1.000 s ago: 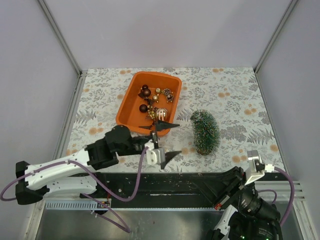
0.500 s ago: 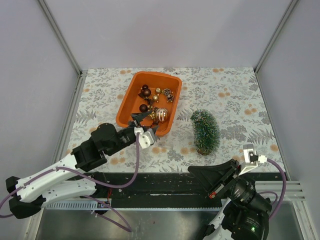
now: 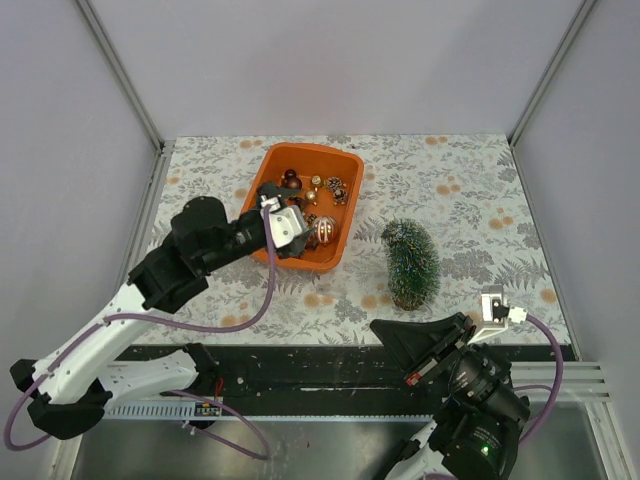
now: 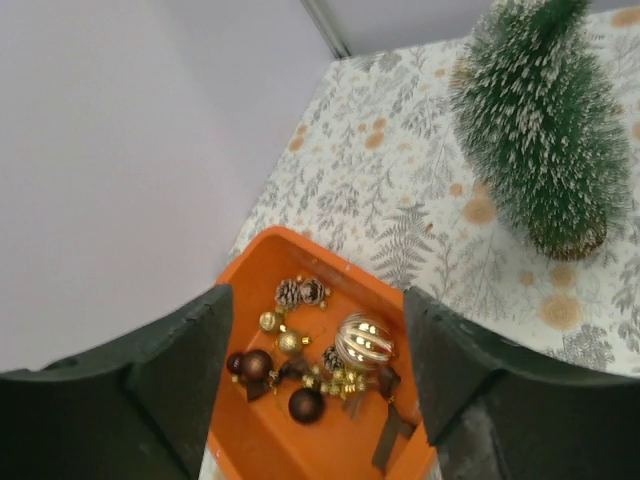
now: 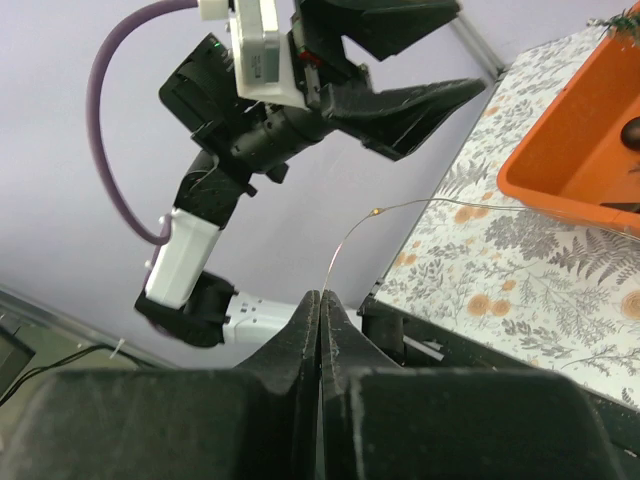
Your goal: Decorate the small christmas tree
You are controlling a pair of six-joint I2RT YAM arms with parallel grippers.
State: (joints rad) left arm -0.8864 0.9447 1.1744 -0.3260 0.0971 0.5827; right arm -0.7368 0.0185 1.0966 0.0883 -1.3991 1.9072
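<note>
The small christmas tree [image 3: 410,262] [image 4: 540,130] is dark green and frosted, on the patterned table right of the orange tub [image 3: 262,185] [image 4: 350,270]. The tub holds a striped gold bauble [image 4: 363,340], brown baubles [image 4: 305,403] and pine cones [image 4: 300,292]. My left gripper [image 3: 292,228] [image 4: 315,300] hovers over the tub's near half, open, its fingers on either side of the ornaments and touching none. My right gripper [image 3: 378,328] [image 5: 320,295] is high over the table's front edge, shut on a thin wire [image 5: 400,205] that runs toward the tub.
Purple walls with metal frame rails enclose the table on three sides. A black rail [image 3: 300,365] runs along the near edge. The left arm [image 5: 300,100] shows above the right gripper in the right wrist view. The floral cloth [image 3: 470,190] lies bare right of the tree.
My left gripper has travelled from the table's front edge up over the orange tub, and its jaws have narrowed. The right gripper has stayed nearly in place over the front edge, still shut.
</note>
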